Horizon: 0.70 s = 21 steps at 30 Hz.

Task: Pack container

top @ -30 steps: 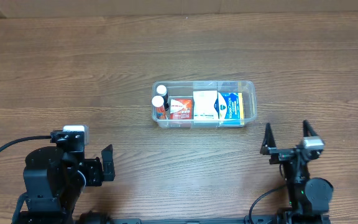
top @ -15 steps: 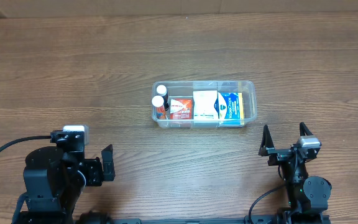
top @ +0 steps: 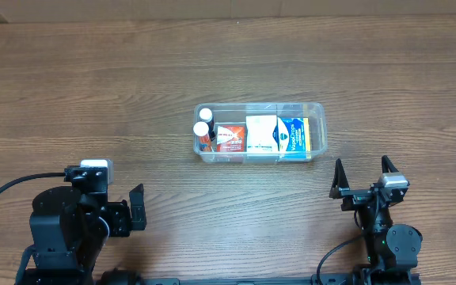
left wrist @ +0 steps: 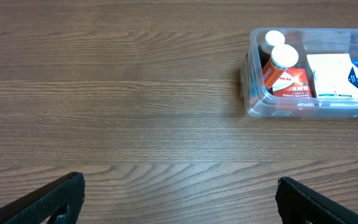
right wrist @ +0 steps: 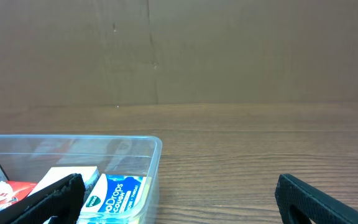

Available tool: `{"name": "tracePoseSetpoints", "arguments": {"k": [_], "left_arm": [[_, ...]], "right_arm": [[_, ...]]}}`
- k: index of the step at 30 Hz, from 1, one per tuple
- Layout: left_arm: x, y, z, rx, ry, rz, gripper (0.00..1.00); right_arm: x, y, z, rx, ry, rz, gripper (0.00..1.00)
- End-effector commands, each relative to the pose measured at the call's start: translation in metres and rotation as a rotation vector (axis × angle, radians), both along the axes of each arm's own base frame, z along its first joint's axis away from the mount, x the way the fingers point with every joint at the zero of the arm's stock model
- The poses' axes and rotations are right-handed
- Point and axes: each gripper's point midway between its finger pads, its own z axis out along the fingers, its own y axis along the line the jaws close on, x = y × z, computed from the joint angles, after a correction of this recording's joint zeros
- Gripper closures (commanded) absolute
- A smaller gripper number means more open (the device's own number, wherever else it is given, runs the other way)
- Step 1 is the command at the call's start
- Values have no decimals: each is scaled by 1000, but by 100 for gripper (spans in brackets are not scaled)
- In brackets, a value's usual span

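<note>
The clear plastic container (top: pixel 321 125) stands on the wooden table near its middle. Inside are two white-capped bottles (top: pixel 203 128), a red and white box (top: pixel 229 138), a white box (top: pixel 261 133) and a blue cough drops box (top: pixel 294 135). It also shows in the left wrist view (left wrist: pixel 251 102) at upper right and in the right wrist view (right wrist: pixel 156 163) at lower left. My left gripper (top: pixel 137 207) is open and empty at the front left. My right gripper (top: pixel 362 176) is open and empty at the front right, a little in front of the container's right end.
The wooden table (top: pixel 93 87) spreads all around the container. A brown wall (right wrist: pixel 166 50) stands behind the table's far edge in the right wrist view. A black cable (top: pixel 6 190) runs from the left gripper.
The right gripper has sunk slightly and then stayed still. The left arm and the container have not moved.
</note>
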Motion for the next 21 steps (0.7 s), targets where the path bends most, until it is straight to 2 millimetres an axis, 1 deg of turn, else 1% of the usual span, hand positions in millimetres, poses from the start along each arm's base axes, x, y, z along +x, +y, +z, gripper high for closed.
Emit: {"name": "tracePoseSetpoints", "arguments": {"k": [1, 4, 6, 7, 9, 11, 13, 16, 19, 21], "left_arm": [[-6, 1, -2, -10, 7, 17, 0], [-15, 6, -5, 10, -38, 35, 0], [-18, 8, -15, 10, -91, 52, 0], [-15, 11, -24, 12, -137, 64, 0], [-8, 16, -35, 25, -206, 90, 0], [6, 22, -43, 38, -328, 115, 0], [20, 25, -40, 44, -463, 128, 0], [40, 30, -30, 52, -664, 155, 0], [49, 33, -27, 54, -796, 171, 0], [52, 35, -31, 55, -843, 178, 0]], "right_arm": [[0, -1, 0, -1, -9, -7, 0], [0, -1, -1, -1, -8, -7, 0], [0, -1, 0, -1, -9, -7, 0], [0, -1, 0, -1, -9, -7, 0], [0, -1, 0, -1, -9, -7, 0], [0, -1, -1, -1, -8, -7, 0], [0, -1, -1, -1, -8, -7, 0], [0, -1, 0, -1, -9, -7, 0], [0, -1, 0, -1, -9, -7, 0], [0, -1, 0, -1, -9, -7, 0]]}}
